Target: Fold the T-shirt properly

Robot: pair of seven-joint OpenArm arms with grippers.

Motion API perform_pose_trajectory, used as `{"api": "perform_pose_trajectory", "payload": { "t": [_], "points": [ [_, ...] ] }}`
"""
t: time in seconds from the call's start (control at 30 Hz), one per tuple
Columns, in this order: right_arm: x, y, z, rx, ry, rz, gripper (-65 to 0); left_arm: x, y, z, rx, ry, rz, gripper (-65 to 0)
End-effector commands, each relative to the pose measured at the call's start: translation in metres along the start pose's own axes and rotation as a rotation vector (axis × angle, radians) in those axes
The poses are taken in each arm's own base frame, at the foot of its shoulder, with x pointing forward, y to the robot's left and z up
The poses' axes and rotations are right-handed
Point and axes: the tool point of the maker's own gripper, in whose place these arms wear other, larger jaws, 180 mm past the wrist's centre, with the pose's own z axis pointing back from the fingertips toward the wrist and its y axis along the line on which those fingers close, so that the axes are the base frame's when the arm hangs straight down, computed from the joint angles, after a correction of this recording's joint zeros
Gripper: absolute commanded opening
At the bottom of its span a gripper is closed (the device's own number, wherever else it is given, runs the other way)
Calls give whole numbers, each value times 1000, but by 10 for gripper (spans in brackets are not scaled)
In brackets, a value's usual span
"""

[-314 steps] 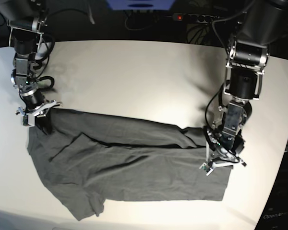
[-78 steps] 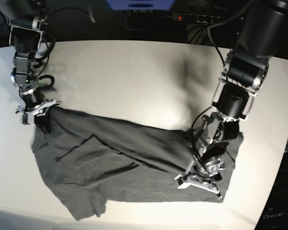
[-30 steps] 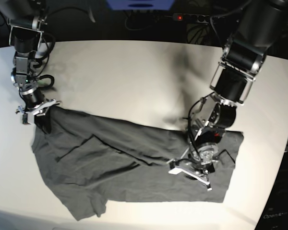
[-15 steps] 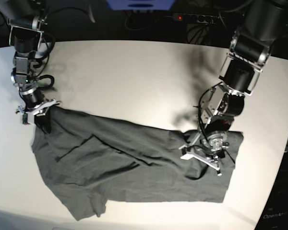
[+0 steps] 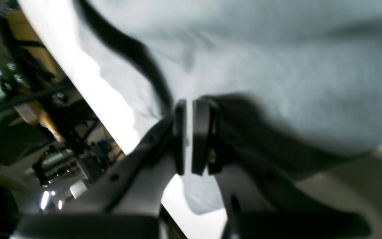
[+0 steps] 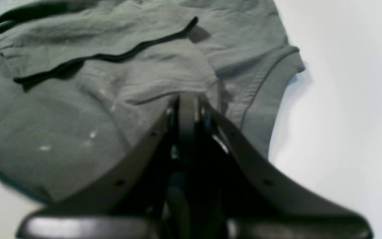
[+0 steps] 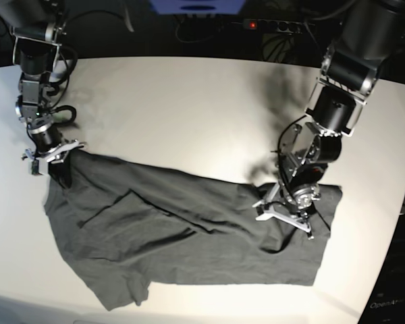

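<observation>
Since a moment ago your left gripper point(image 7: 283, 221) has moved a short way across the table point(image 7: 189, 108) and slightly down, dragging the T-shirt point(image 7: 182, 236) hem with it, so a small fold now bulges beside it. Its jaws are pinched narrow on a bit of grey cloth, as the left wrist view shows point(image 5: 187, 136). Your right gripper point(image 7: 52, 162) has not budged: it stays clamped tight on the shirt's corner near the sleeve point(image 6: 184, 109). The shirt lies spread across the near half of the white table, wrinkled, with one long crease running along its middle.
</observation>
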Motion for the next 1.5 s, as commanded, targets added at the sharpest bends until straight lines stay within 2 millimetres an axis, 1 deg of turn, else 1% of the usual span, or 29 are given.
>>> {"api": "perform_pose_trajectory", "payload": {
  "t": [0.0, 0.07, 0.13, 0.17, 0.23, 0.3, 0.5, 0.67, 0.97, 1.17, 1.23, 1.33, 1.37, 1.4, 1.47],
  "points": [
    [-6, -2, 1, 3, 36, 21, -635, 13, 30, 2, 57, -29, 21, -613],
    [-6, -2, 2, 3, 38, 20, -635, 10, 34, 2, 58, -24, 49, -613],
    [-6, -2, 2, 3, 38, 20, -635, 17, 37, 2, 60, -50, 80, -613],
    [-6, -2, 2, 3, 38, 20, -635, 19, 43, 2, 66, -66, 102, -613],
    [-7, -2, 2, 3, 39, 20, -635, 17, 52, 2, 76, -72, 140, -613],
    [-7, -2, 2, 3, 39, 20, -635, 15, 54, 2, 76, -72, 159, -613],
    [-7, -2, 2, 3, 39, 20, -635, 9, 55, 1, 76, -64, 160, -613],
    [-7, -2, 2, 3, 39, 20, -635, -1, 39, -7, 38, -29, 157, -613],
    [-7, -2, 2, 3, 39, 20, -635, -3, 39, -7, 37, -27, 161, -613],
    [-7, -4, 3, 2, 40, 23, -635, -16, 47, -9, 47, -7, 210, -613],
    [-7, -4, 3, 2, 40, 23, -635, -24, 49, -9, 52, 6, 208, -613],
    [-7, -4, 3, 2, 40, 23, -635, -28, 50, -10, 55, 10, 210, -613],
    [-7, -3, 3, 3, 39, 22, -635, -33, 52, -10, 58, 18, 210, -613],
    [-7, -3, 3, 3, 39, 22, -635, -35, 55, -10, 65, 19, 211, -613],
    [-7, -3, 3, 3, 39, 22, -635, -33, 59, -9, 78, -10, 217, -613]
  ]
}}
